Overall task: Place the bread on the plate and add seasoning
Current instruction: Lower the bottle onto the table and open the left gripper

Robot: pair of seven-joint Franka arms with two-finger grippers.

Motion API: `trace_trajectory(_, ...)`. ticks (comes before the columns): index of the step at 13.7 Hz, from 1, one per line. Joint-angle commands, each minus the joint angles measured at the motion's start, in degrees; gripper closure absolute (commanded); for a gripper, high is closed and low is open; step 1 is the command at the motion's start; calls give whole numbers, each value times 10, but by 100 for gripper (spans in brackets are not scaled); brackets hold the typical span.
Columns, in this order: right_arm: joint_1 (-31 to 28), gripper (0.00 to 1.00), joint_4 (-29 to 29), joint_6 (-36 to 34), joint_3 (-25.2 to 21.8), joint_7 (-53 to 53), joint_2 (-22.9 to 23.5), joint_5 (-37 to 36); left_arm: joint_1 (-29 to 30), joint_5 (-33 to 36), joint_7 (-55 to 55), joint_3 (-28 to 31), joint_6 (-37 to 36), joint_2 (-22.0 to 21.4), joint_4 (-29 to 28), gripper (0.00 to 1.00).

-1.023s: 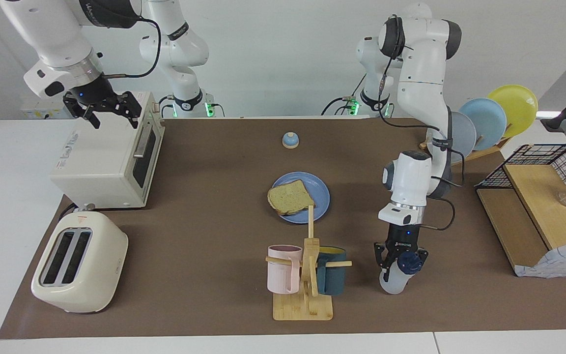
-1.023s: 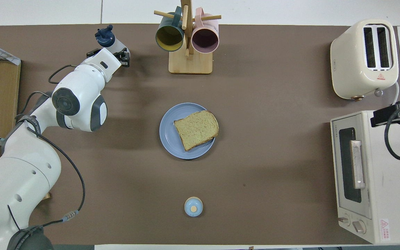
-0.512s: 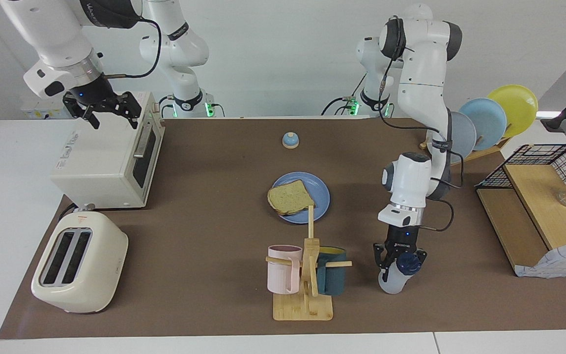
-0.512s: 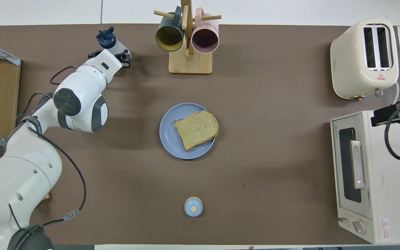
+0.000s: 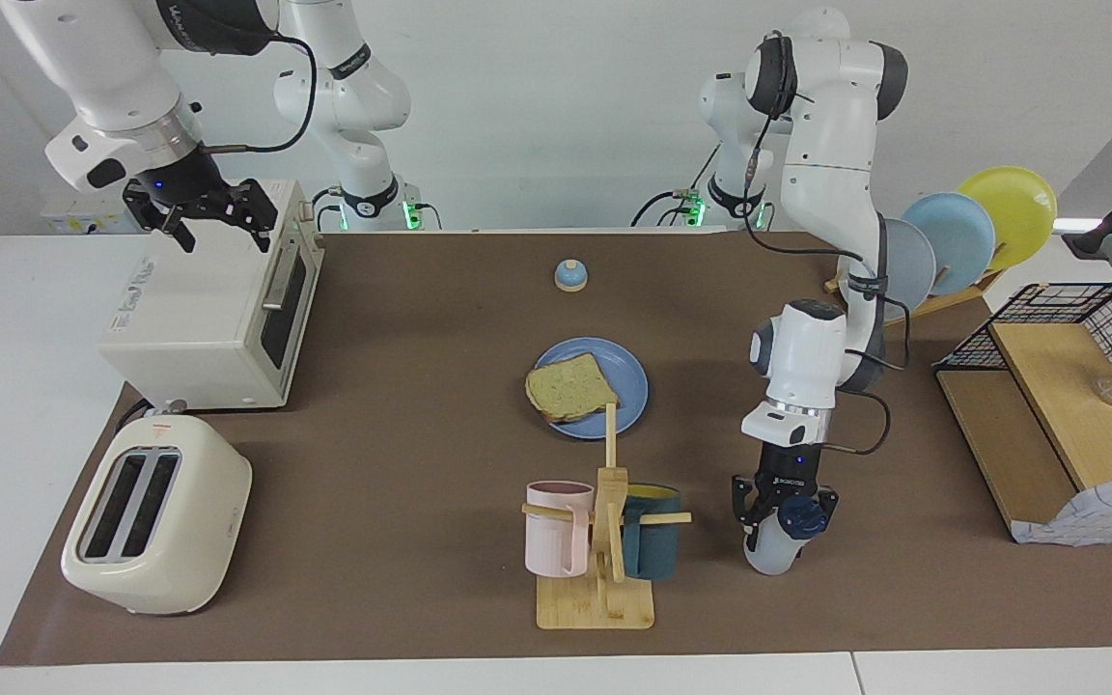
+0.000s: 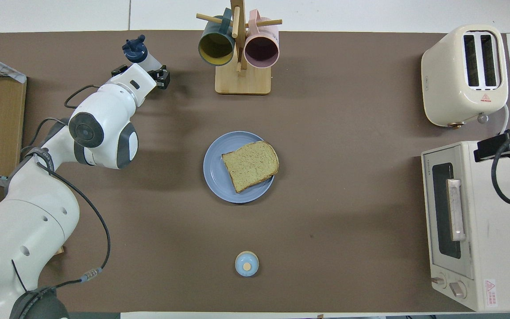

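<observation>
Seasoning bottle (image 5: 768, 552), translucent white plastic with a navy flip cap, leans at the lower part of the facing view, its base at the brown tabletop (image 5: 402, 434) beside the wooden mug rack (image 5: 604, 541). The left gripper (image 5: 783, 516) brackets it; whether the jaws clamp it cannot be told. At frame centre, the square tan bread slice (image 5: 570, 388) lies on the round blue plate (image 5: 633, 381). A sound lift probably needs a square mid-body grip and a path clear of the rack. At the upper corner, the right gripper (image 5: 220, 228) waits over the white toaster oven (image 5: 189, 319), jaws spread and empty.

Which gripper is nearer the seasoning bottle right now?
Left. The left gripper is at the seasoning bottle beside the mug rack; the right gripper waits over the toaster oven.
</observation>
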Motion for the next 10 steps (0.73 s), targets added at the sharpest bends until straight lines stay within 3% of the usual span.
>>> trace_trajectory(1, -5, 0, 7, -18, 0, -18, -1, -6, 4, 0, 3, -3, -8, -4, -7, 17)
trace_trajectory(10, -7, 0, 12, -13, 0, -16, 0, 0, 6, -1, -2, -3, 12, -13, -35, 12)
